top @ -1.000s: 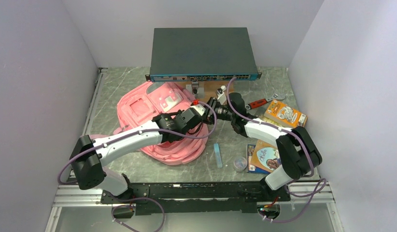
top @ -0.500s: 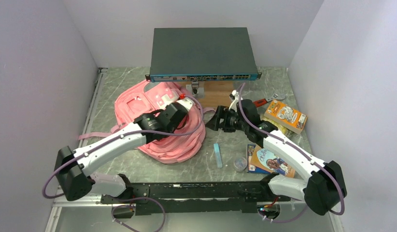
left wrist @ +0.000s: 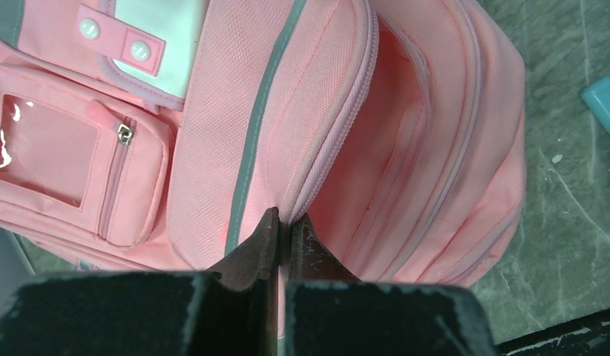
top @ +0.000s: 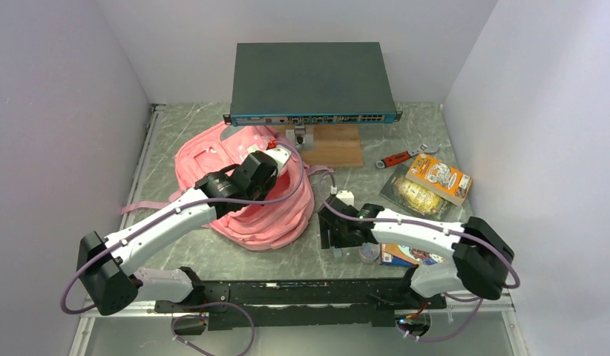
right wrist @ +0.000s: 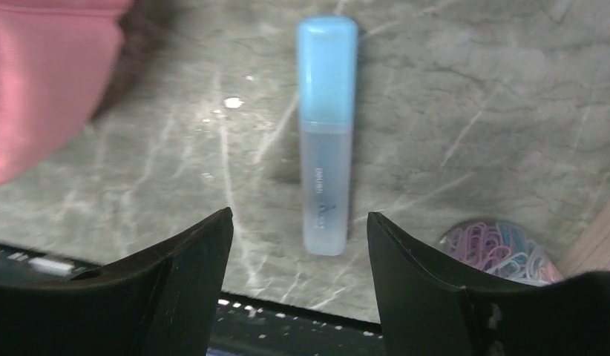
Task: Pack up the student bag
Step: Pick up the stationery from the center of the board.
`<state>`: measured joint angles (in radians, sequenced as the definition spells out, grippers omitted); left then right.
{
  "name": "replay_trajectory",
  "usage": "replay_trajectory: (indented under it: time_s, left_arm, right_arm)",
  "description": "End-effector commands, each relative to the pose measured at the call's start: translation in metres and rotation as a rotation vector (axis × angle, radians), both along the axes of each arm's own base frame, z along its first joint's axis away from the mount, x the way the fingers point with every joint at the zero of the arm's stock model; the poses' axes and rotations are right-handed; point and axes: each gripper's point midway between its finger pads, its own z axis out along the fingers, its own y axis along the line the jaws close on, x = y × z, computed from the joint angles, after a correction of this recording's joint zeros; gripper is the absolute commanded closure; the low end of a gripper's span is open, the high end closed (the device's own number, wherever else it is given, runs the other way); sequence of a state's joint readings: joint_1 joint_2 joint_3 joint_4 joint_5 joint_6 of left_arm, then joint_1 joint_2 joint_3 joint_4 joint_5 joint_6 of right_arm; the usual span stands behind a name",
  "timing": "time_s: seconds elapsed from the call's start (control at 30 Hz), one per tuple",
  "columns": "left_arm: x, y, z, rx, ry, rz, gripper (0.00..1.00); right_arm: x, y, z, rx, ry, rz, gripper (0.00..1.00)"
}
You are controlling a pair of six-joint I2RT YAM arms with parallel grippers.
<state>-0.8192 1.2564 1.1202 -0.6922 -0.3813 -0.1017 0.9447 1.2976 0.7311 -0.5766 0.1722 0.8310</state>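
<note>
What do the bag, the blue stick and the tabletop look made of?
The bag: soft woven fabric, matte pink; weave texture, stitched seams and zips show. The blue stick: likely plastic, an opaque blue cap over a frosted translucent body. The tabletop: grey with white veins, slight gloss; stone or printed laminate, cannot tell.

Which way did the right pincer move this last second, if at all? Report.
Yes. The right pincer moved away from the network switch toward the near edge, now open above the blue-capped tube.
</note>
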Motion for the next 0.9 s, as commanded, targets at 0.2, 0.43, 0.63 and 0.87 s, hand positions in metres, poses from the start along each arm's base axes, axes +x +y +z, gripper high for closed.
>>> replay_trajectory:
  time_s: [0.2,0.43,0.63,0.87]
  left_arm:
    - [0.005,-0.016,0.021,-0.13,-0.05,-0.009,1.0]
    - [0.004,-0.015,0.023,-0.144,-0.062,-0.015,1.0]
    - [0.003,-0.016,0.024,-0.158,-0.067,-0.014,1.0]
    - [0.002,-0.015,0.029,-0.179,-0.08,-0.008,1.0]
  right_arm:
    - [0.02,-0.012,-0.02,-0.169,-0.067,-0.084,0.37]
    - [0.022,-0.004,-0.026,-0.135,-0.073,-0.091,0.5]
    - [0.022,0.001,-0.023,-0.086,-0.084,-0.089,0.72]
    - [0.024,0.011,0.007,0.013,-0.132,-0.052,1.0]
